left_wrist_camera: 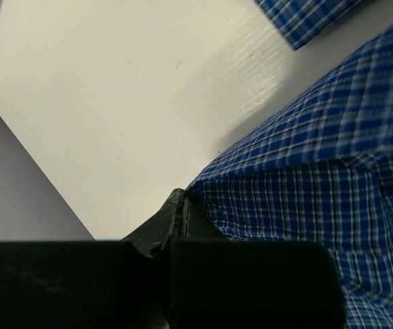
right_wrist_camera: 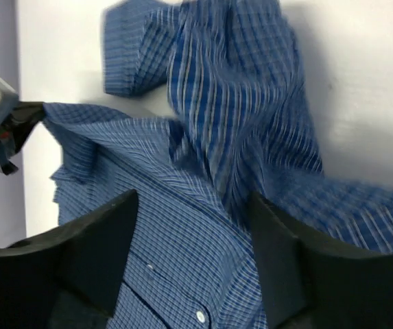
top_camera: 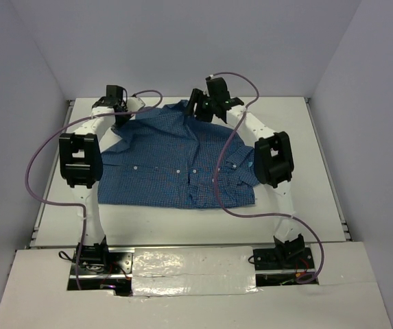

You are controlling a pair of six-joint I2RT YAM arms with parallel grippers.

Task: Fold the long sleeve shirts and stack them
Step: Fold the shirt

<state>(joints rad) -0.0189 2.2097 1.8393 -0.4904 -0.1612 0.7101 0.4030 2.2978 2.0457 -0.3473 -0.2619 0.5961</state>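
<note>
The left gripper [left_wrist_camera: 184, 205] is shown pinched shut on an edge of the shirt [left_wrist_camera: 319, 205], with the blue checked cloth clamped at the fingertips and raised a little off the white table [left_wrist_camera: 114, 103]. The right gripper [right_wrist_camera: 193, 236] is shown with its two dark fingers [right_wrist_camera: 93, 253] set apart and nothing caught between them. It hangs over the shirt's far edge, where a sleeve [right_wrist_camera: 244, 110] lies rumpled and its cuff [right_wrist_camera: 131, 62] is turned back on the table.

From above, both grippers are seen at the far side of the shirt, the left one at the far-left corner and the right one near the middle of the far edge. The shirt is spread across the centre of the table, front upward, with its row of small white buttons [top_camera: 175, 168] running from left to right. The near half lies fairly flat, while the far half is lifted and creased.

No finished fold can be made out, and no stack or second shirt is visible. The task is judged to be at an early stage: the sleeves remain to be laid in, the body remains to be folded, and stacking has not been started.
</note>
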